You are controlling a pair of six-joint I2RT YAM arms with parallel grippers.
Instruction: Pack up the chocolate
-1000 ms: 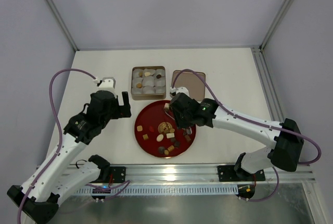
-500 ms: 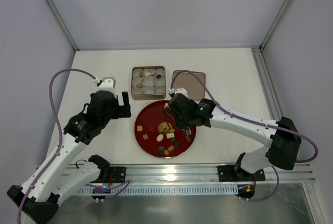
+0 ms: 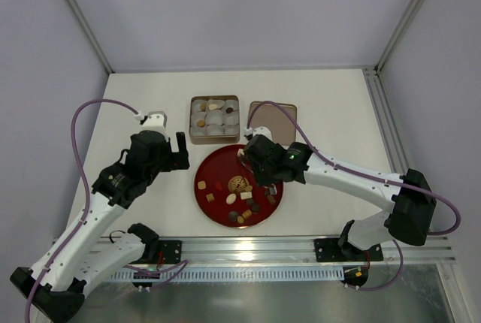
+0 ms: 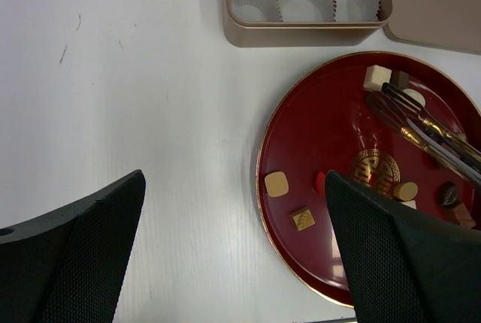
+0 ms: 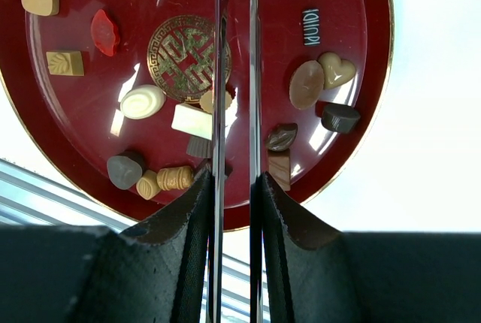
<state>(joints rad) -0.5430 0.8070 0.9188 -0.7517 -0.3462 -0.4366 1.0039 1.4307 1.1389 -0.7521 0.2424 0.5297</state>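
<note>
Several small chocolates (image 3: 240, 214) in brown, tan, cream and red lie on a red plate (image 3: 218, 165). My right gripper (image 3: 259, 161) hovers over the plate's right half, shut on thin metal tongs (image 4: 421, 124). The tongs' tips end near a cream square at the plate's far edge. In the right wrist view the two blades (image 5: 218, 52) run between my fingers (image 5: 192, 210) above the chocolates (image 5: 141, 101); nothing shows between the blades. My left gripper (image 3: 171, 154) is open and empty over bare table, left of the plate (image 4: 323, 128).
A tan tin (image 3: 214, 140) of white paper cups, a few holding chocolates, stands behind the plate. It also shows in the left wrist view (image 4: 301, 34). Its lid (image 3: 272, 119) lies to the right. A metal rail runs along the near table edge.
My right gripper with the tongs has barely moved over the plate. The left arm has not moved.
</note>
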